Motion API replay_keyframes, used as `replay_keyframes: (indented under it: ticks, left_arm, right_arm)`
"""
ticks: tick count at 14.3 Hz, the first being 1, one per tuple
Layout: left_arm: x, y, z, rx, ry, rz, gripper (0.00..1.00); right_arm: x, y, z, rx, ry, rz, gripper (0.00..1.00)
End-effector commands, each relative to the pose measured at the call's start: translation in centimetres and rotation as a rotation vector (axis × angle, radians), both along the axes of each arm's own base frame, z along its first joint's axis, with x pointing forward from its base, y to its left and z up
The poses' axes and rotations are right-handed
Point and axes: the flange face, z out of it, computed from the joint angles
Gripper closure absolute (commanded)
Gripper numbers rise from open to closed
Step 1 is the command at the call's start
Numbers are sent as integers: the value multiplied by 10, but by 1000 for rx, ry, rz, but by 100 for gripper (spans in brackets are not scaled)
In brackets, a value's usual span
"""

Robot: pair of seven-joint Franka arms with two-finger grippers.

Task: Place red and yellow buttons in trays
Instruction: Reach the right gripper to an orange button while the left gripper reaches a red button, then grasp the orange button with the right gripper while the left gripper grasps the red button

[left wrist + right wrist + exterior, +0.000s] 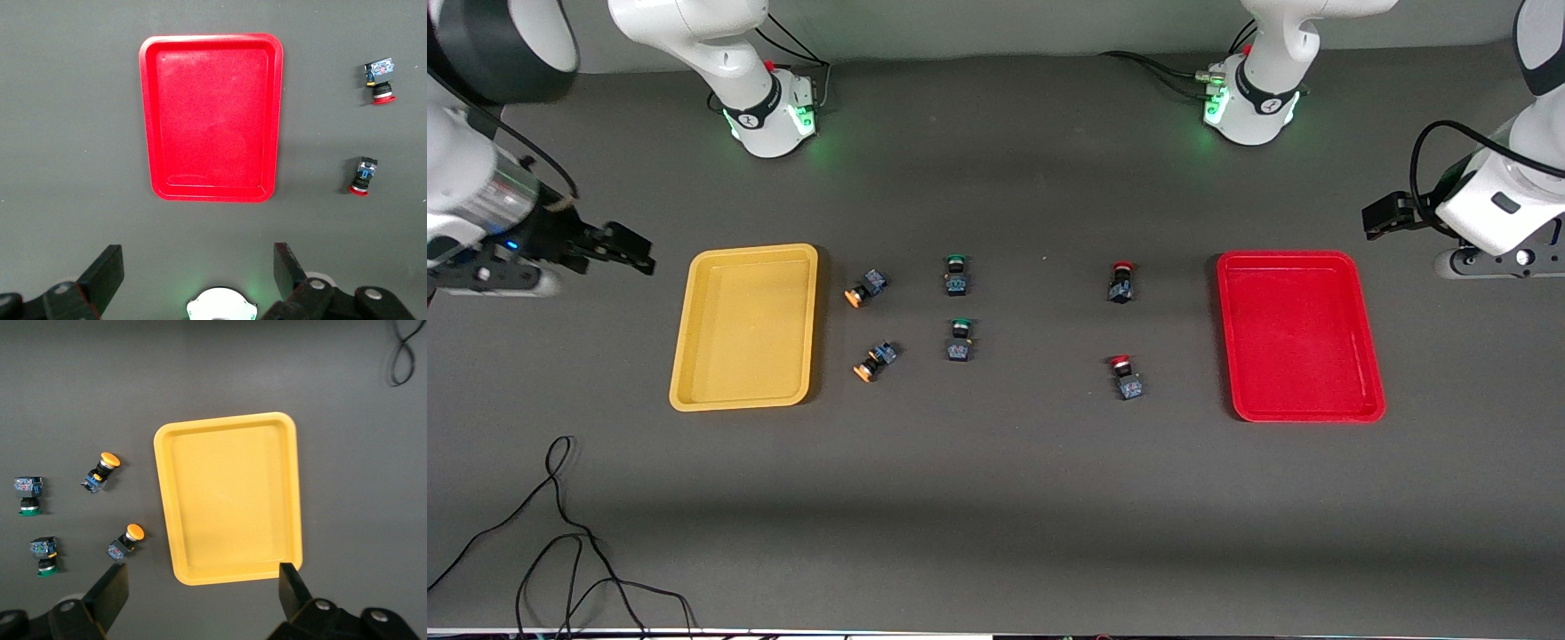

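Observation:
Two yellow-capped buttons (pixel 864 288) (pixel 874 361) lie beside the yellow tray (pixel 744 326). Two red-capped buttons (pixel 1120 281) (pixel 1126 375) stand nearer the red tray (pixel 1298 335). Both trays are empty. My right gripper (pixel 636 253) is open and empty over the table at the right arm's end, beside the yellow tray (pixel 230 497); its view shows the yellow buttons (pixel 101 472) (pixel 125 542). My left gripper (pixel 1374 220) is open and empty at the left arm's end, beside the red tray (pixel 210 117); its view shows the red buttons (pixel 379 81) (pixel 362 176).
Two green-capped buttons (pixel 956 274) (pixel 959 340) stand mid-table between the yellow and red ones. A black cable (pixel 560 533) loops on the table near the front camera at the right arm's end. The arms' bases (pixel 769 111) (pixel 1249 102) stand farthest from the camera.

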Motion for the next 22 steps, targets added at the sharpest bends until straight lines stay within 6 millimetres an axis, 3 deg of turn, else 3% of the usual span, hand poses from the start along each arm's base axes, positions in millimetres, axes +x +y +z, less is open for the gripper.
replay_keyframes:
  ticks: [1,2,5,7,9,11,14,17,20,21,22]
  left_arm:
    - [-5,-6,3,4,8,-5,0]
    - [-5,-12,-3,3,10,2,0]
    - [1,-72,-34,-7,49,-43,0]
    - [9,-115,-71,-31,64,-22,1]
    - [8,-159,-114,-20,41,-18,1]
    - [0,-197,-171,-15,25,-14,1]
    - [-20,-241,-238,-7,54,-37,2]
    - [-51,-248,-307,-48,21,-38,3]
    - [-74,-266,-358,-80,58,-3,3]
    - [-79,-272,-367,-92,44,-1,4]
    - [-86,-278,-377,-105,29,-8,4]
  right_arm:
    - [8,44,-47,6,20,-169,0]
    - [7,59,-71,21,4,-216,0]
    - [-5,97,-154,69,-4,-393,0]
    - [-11,106,-217,110,45,-528,0]
    - [-25,128,-260,105,94,-565,0]
    - [-37,150,-285,85,144,-598,0]
    - [-53,169,-321,45,221,-676,0]
    - [-67,180,-352,8,277,-731,0]
    - [-78,178,-366,-18,307,-745,0]
    - [-80,177,-370,-24,314,-758,3]
    - [-82,179,-372,-31,321,-767,14]
